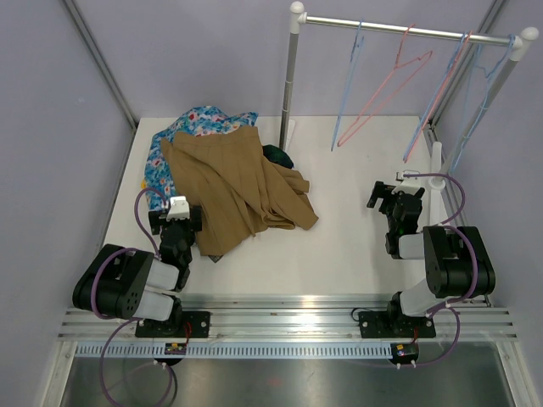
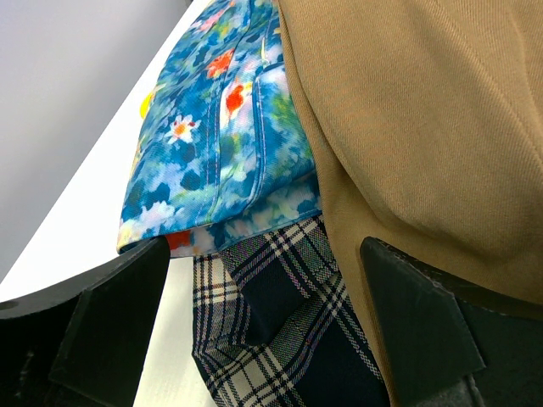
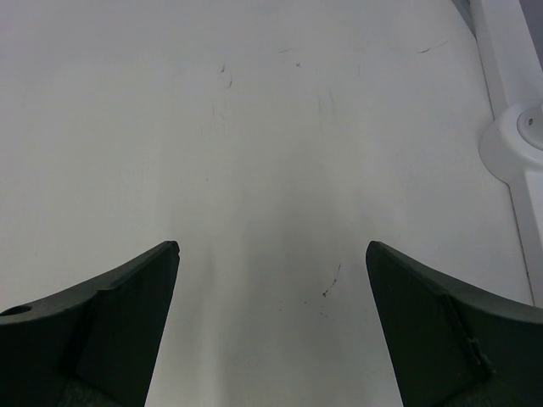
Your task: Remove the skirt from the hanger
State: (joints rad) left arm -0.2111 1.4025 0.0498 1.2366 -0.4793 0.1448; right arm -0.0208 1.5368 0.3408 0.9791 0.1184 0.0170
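Observation:
The tan pleated skirt (image 1: 233, 182) lies spread in a heap on the white table, on top of other garments; no hanger shows in it. Light-blue wire hangers, one at the left (image 1: 348, 85), hang bare on the rail at the back right. My left gripper (image 1: 176, 222) stands open at the skirt's near left edge. In the left wrist view the skirt (image 2: 424, 127) fills the right side beyond the open gripper (image 2: 265, 246), and nothing is held. My right gripper (image 1: 394, 197) is open over bare table at the right, empty in its wrist view (image 3: 271, 246).
A blue floral garment (image 1: 199, 123) (image 2: 221, 144) and a dark tartan garment (image 2: 280, 331) lie under the skirt. Pink wire hangers (image 1: 373, 95) share the rail (image 1: 407, 30). The rack's pole (image 1: 289, 85) rises behind the heap, and its white foot (image 3: 517, 144) sits by my right gripper.

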